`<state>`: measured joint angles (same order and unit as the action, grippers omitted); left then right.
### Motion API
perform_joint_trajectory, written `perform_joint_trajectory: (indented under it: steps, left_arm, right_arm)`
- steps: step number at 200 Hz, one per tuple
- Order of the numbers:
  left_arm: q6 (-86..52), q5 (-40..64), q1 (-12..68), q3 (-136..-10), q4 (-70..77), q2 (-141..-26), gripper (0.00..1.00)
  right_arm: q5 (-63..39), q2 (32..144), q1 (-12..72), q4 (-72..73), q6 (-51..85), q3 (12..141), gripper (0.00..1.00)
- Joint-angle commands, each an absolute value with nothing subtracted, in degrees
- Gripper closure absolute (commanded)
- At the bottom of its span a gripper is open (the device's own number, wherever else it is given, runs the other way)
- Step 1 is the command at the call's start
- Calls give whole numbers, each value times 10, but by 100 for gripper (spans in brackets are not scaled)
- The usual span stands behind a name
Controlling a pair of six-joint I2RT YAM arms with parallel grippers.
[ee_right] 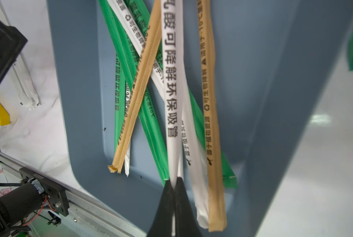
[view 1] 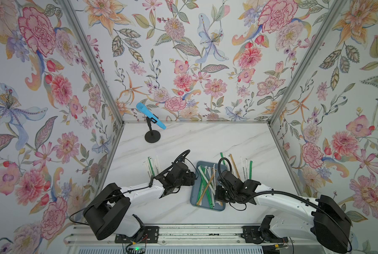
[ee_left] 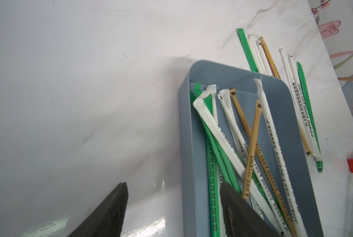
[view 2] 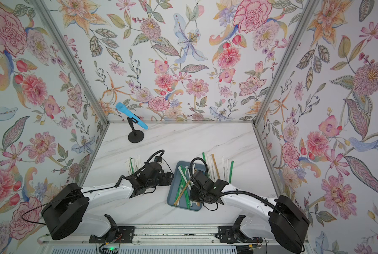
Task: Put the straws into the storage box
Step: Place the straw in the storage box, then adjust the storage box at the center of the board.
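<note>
On the near middle of the table [view 1: 205, 140] you have the storage box [view 1: 194, 199], long side running near to far. A crossed heap of green, white and tan straws [view 1: 205, 187] already lies inside it.

Your right claw [ee_right: 174, 182] is clenched on the near end of a white printed straw [ee_right: 171, 92]. That straw runs away from the fingers over the others in the box.

Your left claw [ee_left: 173, 184] is released and holds nothing. It straddles the box's left wall [ee_left: 183, 143], with one finger over bare table and the other above the straws inside.

Outside the box, a loose row [view 1: 234, 165] of green, white and tan straws lies on the table just beyond its far right corner. A smaller bunch [view 1: 151, 166] lies well to the left, partly hidden by your left arm.

A blue microphone [view 1: 150, 116] on a black stand sits at the far left.
</note>
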<state>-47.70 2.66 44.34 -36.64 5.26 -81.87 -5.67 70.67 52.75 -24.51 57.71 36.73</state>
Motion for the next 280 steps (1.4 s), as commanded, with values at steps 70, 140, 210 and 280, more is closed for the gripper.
perform_joint_trajectory:
  steps: [70, 140, 210, 280]
  left_arm:
    - [-451, 11, 454, -385, 43, -797, 26]
    - [-455, 16, 463, -395, 50, -831, 26]
    - [-463, 18, 463, -389, 62, -835, 26]
    - [-464, 8, 463, -383, 55, -826, 26]
  right_arm:
    - [-27, 658, 503, -278, 577, 376, 42]
    - [13, 575, 444, -344, 539, 380, 47]
    - [-19, 664, 354, -305, 438, 374, 53]
    - [-60, 791, 353, -214, 408, 423, 56]
